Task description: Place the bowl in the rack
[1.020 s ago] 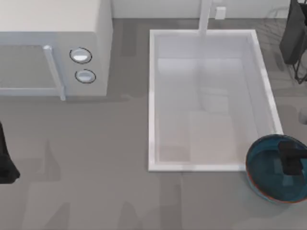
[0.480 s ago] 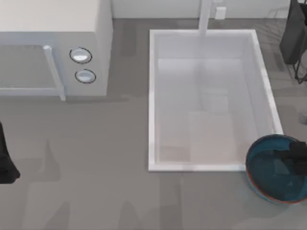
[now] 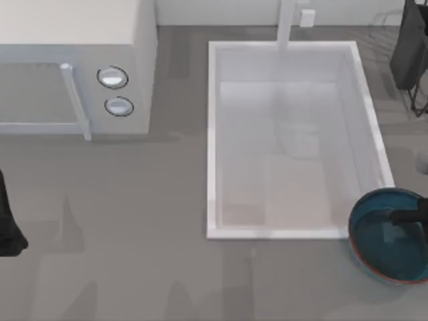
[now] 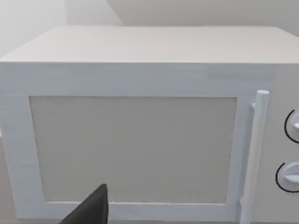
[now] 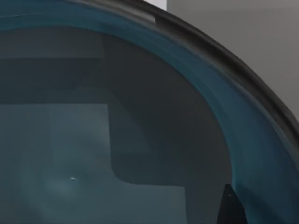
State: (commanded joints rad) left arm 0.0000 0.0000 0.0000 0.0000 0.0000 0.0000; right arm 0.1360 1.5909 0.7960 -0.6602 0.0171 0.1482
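Right claw is down inside the bowl at the desk's near right corner, beside the sink; can't tell its grip. A weak rim pinch could drop it short of the rack. Left arm parked far left.

Blue bowl upright beside sink
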